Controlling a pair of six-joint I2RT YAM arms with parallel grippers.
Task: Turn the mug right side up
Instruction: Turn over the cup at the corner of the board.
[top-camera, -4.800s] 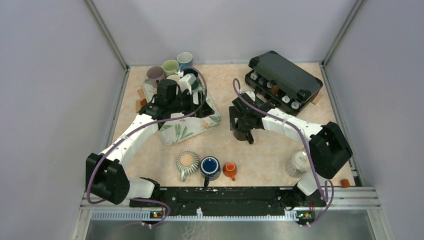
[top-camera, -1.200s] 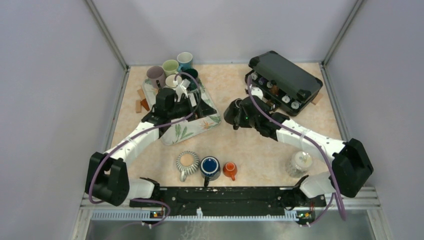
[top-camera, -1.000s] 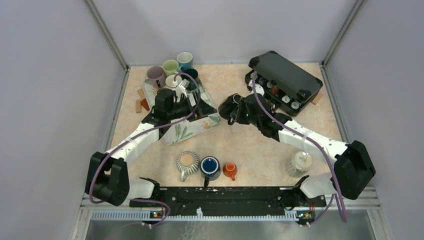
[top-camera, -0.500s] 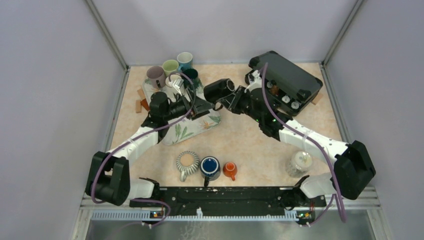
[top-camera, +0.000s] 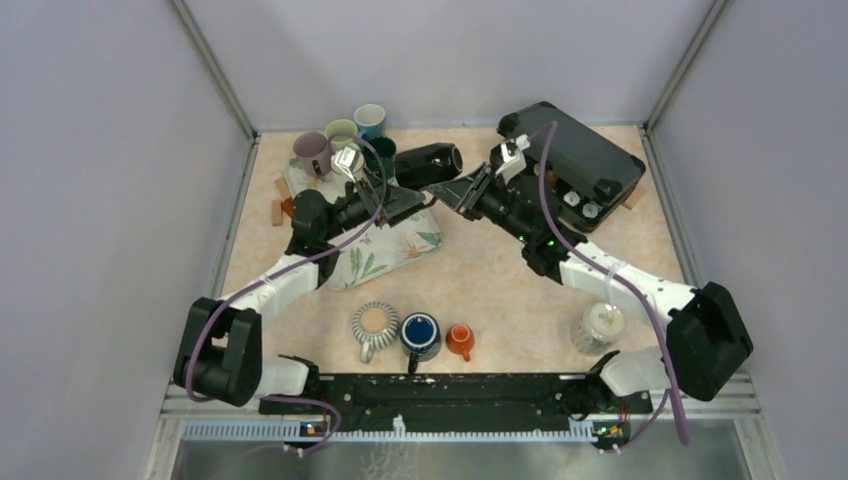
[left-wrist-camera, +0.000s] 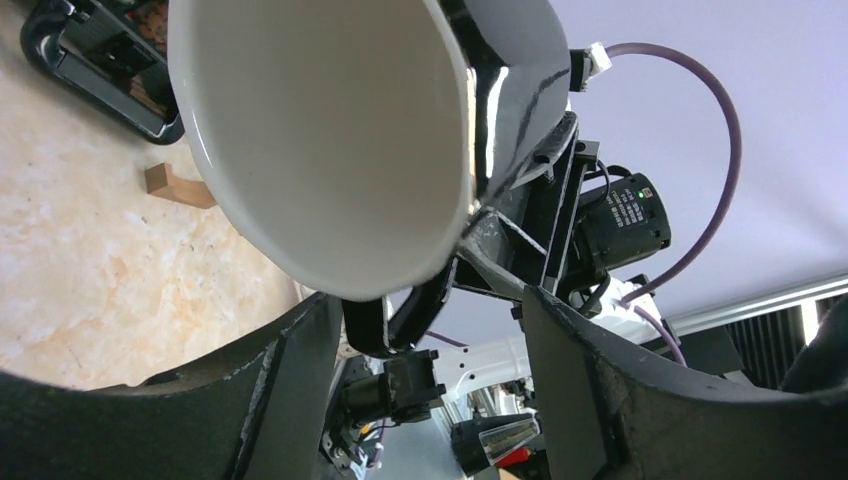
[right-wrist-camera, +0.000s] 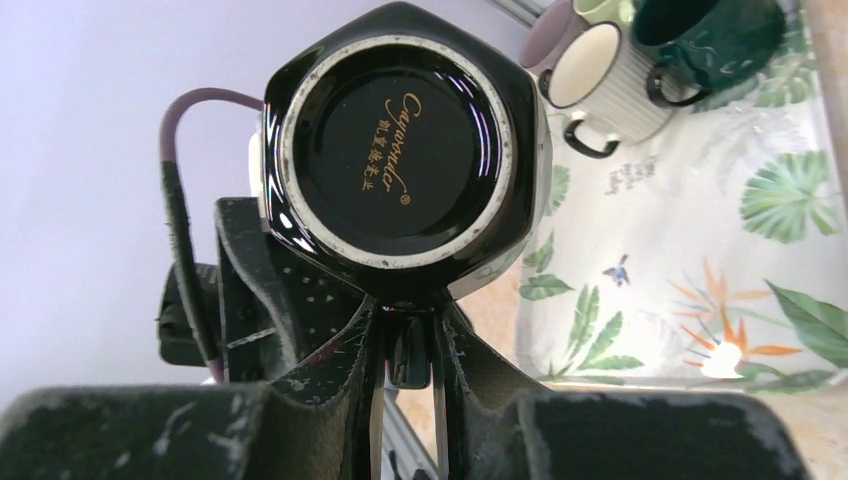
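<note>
Your right gripper (top-camera: 462, 190) has its fingers clamped on the handle of the black mug (top-camera: 432, 160) and holds it in the air, above the right-hand part of the leaf-patterned tray (top-camera: 375, 262). The mug lies on its side, not upright: in the right wrist view you look straight at its glossy base (right-wrist-camera: 395, 150) with gold lettering, and the handle sits pinched between the two fingers just below it (right-wrist-camera: 410, 330). In the left wrist view you see its white inside (left-wrist-camera: 330, 130), so the mouth faces your left arm.

Your left gripper (top-camera: 405, 200) is just under and beside the mug's rim with its fingers apart, one on each side of the view (left-wrist-camera: 430, 300) (whether either finger touches the mug, you cannot tell from here).

At the back of the tray stand a purple mug (top-camera: 311, 150), a green mug (top-camera: 341, 133) and a white ribbed mug (top-camera: 348, 160). A black case (top-camera: 570, 150) lies on the right. Near the arm bases are a striped mug (top-camera: 375, 325), a blue mug (top-camera: 421, 333) and an orange cup (top-camera: 459, 340)
</note>
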